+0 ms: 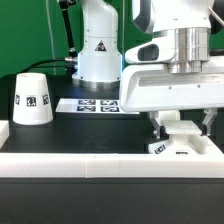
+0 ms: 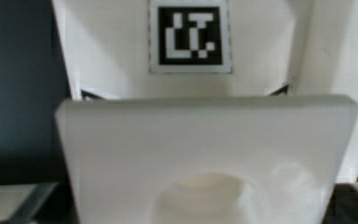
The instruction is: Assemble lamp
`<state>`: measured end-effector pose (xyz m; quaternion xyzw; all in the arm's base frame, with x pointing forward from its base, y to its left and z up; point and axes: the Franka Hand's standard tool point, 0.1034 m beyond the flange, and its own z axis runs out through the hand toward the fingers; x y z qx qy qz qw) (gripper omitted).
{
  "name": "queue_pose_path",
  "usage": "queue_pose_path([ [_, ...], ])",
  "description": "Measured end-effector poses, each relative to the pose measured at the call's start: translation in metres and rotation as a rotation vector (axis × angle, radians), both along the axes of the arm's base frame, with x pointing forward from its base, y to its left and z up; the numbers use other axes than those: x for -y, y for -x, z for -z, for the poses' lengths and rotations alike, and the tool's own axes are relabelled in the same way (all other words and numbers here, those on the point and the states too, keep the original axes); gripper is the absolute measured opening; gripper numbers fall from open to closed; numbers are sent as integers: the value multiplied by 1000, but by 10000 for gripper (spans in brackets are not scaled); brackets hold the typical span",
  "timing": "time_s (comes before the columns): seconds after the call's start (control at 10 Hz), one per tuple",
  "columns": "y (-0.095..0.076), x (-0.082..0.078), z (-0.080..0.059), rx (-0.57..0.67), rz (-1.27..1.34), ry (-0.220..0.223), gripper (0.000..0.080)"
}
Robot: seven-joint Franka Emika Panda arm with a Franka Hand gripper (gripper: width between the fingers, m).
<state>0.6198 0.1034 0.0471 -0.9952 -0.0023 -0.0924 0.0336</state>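
1 shade [image 1: 30, 98] standing on worktop [image 1: 100, 130], 1 base [image 1: 184, 148] right under the hand [image 1: 181, 125]. Can't tell whether it's grasping.

My claw [image 1: 181, 124] hangs over the base [image 1: 186, 146] on the exterior view's right. Shade [image 1: 31, 98] sits well left, marker board [image 1: 96, 103] between them, further back.

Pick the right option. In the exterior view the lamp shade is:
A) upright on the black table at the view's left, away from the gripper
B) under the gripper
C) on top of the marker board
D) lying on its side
A: the shade stands narrow end up on the black table at the exterior view's left, left of the marker board, while the gripper is low at the right.
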Motion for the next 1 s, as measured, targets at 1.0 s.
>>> queue_pose_path([
  [1.0,99,6,-37,-83,96,0,698],
])
